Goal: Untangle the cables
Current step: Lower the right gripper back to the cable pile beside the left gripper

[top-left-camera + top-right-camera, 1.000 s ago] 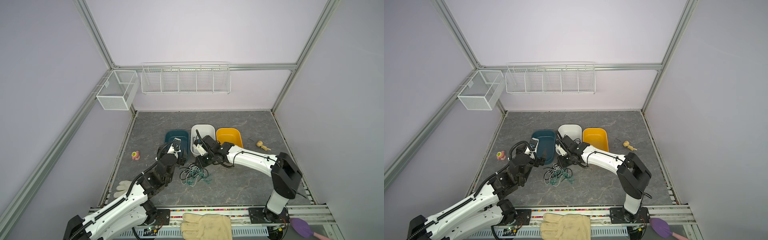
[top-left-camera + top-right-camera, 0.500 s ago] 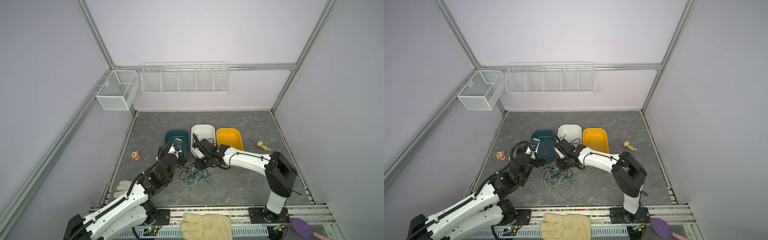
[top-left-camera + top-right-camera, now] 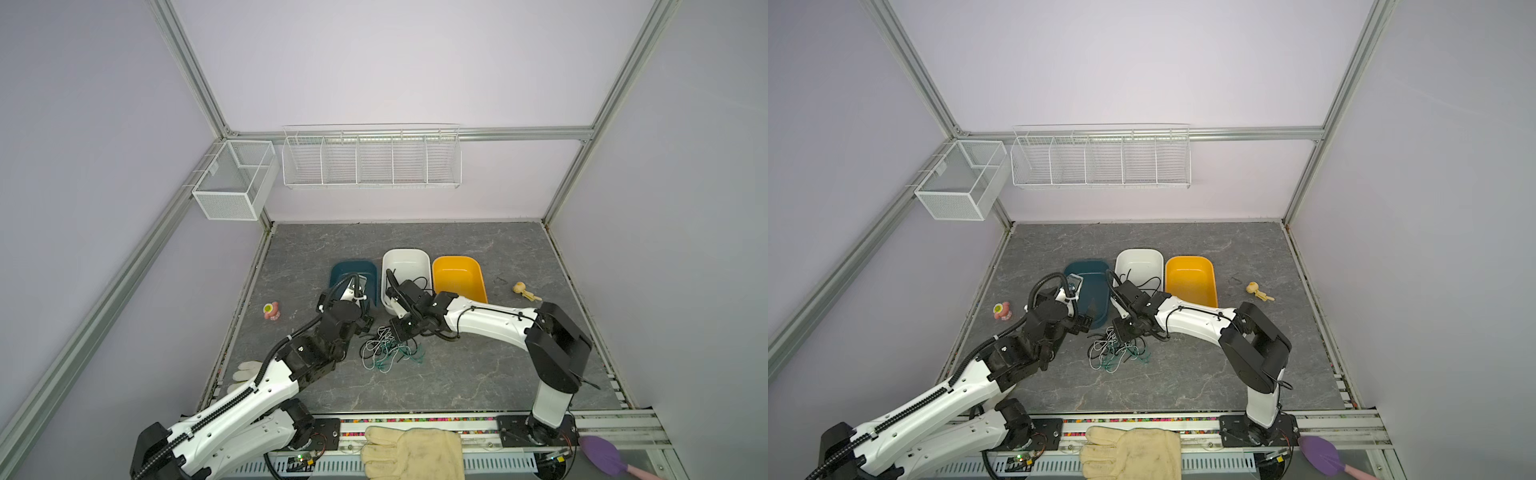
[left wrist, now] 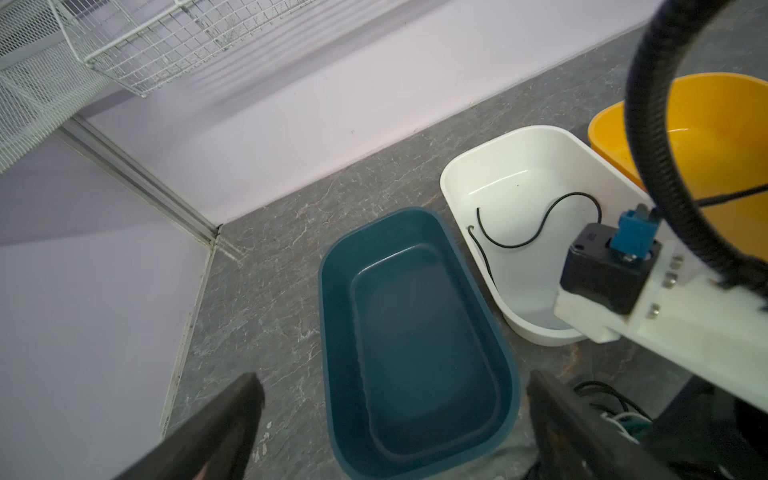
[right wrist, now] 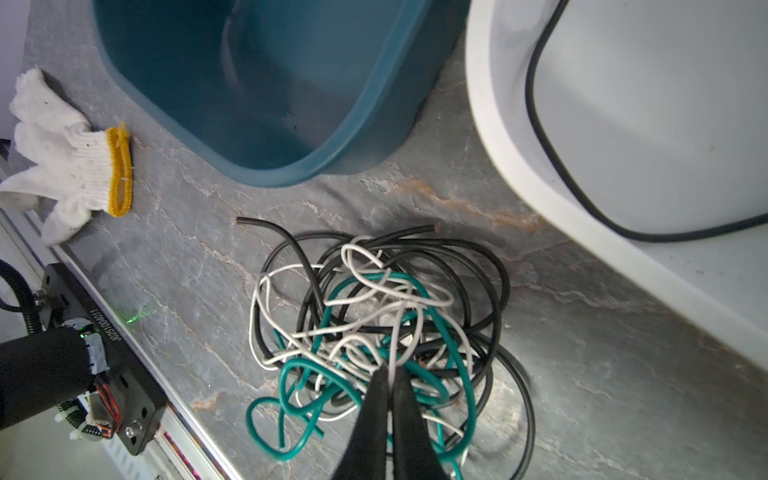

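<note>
I find one black cable [image 4: 536, 224] lying in the white bin [image 4: 457, 174]. The other cables [image 5: 374, 316] sit knotted on the bench [image 5: 582, 332]. Right tool [image 5: 390, 372] is pinched on a white cable [image 5: 395, 345]. Left tool [image 4: 392, 386] stands wide, empty. I judge most untangling is left.

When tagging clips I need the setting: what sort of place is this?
Probably a robot test cell: lilac walls in aluminium framing, two white-and-black robot arms on a front rail, white wire baskets on the walls.

Pale lilac walls [image 3: 395, 62], aluminium corner posts [image 3: 189, 66], white wire baskets [image 3: 371, 158] hanging, grey marbled floor [image 3: 457, 374], soft even light.
</note>
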`<act>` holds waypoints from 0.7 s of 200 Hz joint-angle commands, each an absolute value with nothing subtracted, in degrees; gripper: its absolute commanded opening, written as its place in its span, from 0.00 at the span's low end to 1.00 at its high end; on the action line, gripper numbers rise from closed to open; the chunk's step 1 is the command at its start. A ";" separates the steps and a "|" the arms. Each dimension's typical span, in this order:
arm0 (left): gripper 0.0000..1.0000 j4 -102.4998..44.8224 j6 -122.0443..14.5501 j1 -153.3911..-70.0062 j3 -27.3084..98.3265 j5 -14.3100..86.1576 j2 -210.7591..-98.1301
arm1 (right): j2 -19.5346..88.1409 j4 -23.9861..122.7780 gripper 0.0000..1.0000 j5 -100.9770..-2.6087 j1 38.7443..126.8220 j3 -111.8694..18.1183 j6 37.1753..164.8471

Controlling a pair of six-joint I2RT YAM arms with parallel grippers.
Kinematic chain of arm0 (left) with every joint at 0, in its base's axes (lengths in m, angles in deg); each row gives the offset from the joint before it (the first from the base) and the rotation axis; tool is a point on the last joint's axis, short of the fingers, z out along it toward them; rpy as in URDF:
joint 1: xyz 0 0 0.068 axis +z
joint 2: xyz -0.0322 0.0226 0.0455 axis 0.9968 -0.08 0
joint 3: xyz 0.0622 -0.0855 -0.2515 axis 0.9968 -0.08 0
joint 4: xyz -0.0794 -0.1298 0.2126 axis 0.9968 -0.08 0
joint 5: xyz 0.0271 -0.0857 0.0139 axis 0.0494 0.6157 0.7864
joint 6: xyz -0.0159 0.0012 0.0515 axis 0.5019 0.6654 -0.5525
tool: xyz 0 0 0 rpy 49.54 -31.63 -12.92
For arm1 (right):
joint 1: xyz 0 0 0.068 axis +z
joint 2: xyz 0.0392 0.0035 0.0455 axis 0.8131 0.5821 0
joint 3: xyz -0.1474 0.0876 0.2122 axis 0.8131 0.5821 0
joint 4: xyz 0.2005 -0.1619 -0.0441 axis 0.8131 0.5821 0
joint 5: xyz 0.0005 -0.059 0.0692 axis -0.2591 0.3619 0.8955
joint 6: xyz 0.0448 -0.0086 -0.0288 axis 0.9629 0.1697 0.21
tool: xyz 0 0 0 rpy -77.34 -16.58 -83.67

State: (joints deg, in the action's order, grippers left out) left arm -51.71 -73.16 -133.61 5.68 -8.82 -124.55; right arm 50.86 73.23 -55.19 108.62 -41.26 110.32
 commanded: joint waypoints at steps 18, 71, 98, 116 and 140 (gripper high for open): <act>0.99 -71.52 -56.63 -133.93 16.69 -2.96 -128.90 | 44.62 69.20 0.07 -54.48 108.82 -37.30 109.47; 0.99 -66.57 -40.29 -133.92 8.35 10.45 -126.37 | 39.57 65.20 0.07 -52.81 108.90 -34.01 107.51; 0.99 -61.97 -35.53 -133.92 2.72 14.50 -125.70 | 37.47 63.74 0.07 -52.01 109.07 -32.92 106.83; 0.99 -59.88 -33.40 -133.92 -0.26 16.03 -125.47 | 35.94 63.27 0.07 -51.73 109.23 -32.55 106.33; 1.00 -57.58 -30.84 -133.95 -4.04 17.05 -124.24 | 33.89 63.25 0.07 -51.74 109.70 -32.37 105.53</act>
